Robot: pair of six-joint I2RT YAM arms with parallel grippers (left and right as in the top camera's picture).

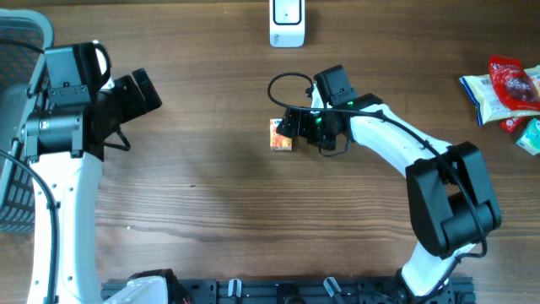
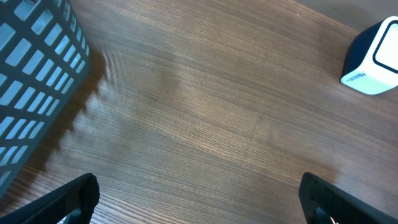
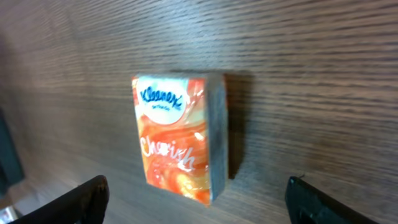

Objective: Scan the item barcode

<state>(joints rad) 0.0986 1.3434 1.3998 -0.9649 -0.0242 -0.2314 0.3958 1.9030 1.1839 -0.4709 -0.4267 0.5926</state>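
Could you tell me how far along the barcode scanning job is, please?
Done: nothing visibly scanned. In hand: the right end effector hangs open over the tissue pack, which lies on the table, ungripped. Remaining, probably: grasping it and showing its barcode to the scanner.

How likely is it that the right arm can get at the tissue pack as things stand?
Probably yes: the right gripper hangs open directly over the tissue pack, fingers either side, with nothing in the way.
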